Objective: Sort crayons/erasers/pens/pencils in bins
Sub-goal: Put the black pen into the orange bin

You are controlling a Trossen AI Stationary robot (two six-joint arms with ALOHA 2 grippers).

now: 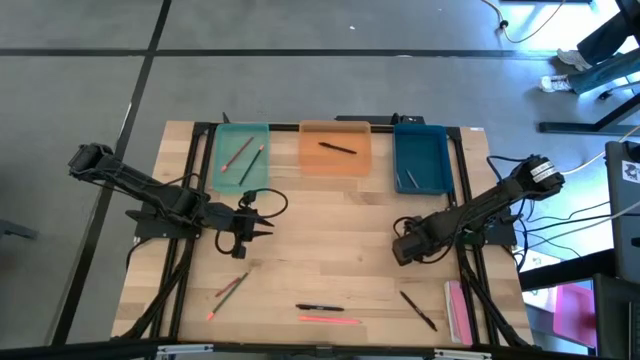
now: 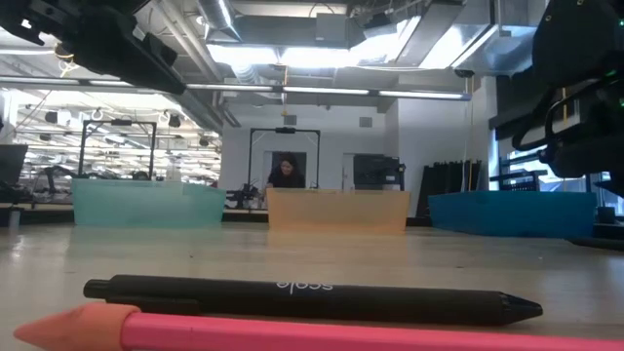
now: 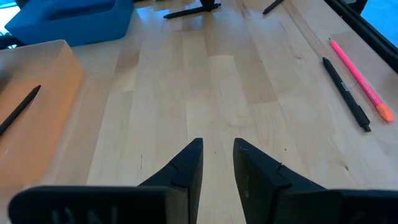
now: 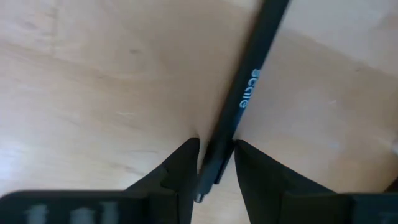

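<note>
My right gripper is closing on a black pen and hovers over the table's right half; the high view hides the pen under it. My left gripper is open on nothing, well above bare wood near the teal bin. At the far edge stand the teal bin holding pencils, the orange bin holding a pen, and the blue bin. Near the front edge lie a black pen, a pink pencil, another pen and two pencils. My right gripper straddles the black pen near one end with its two fingers. The pen runs on ahead of the fingertips, roughly along the fingers, slanting a little. Whether its far end touches the wood I cannot tell.
A wide pink flat strip lies at the table's right front corner. A black frame borders the tabletop. Bare wood stretches between the two arms. The low view shows the front pen and pink pencil close up.
</note>
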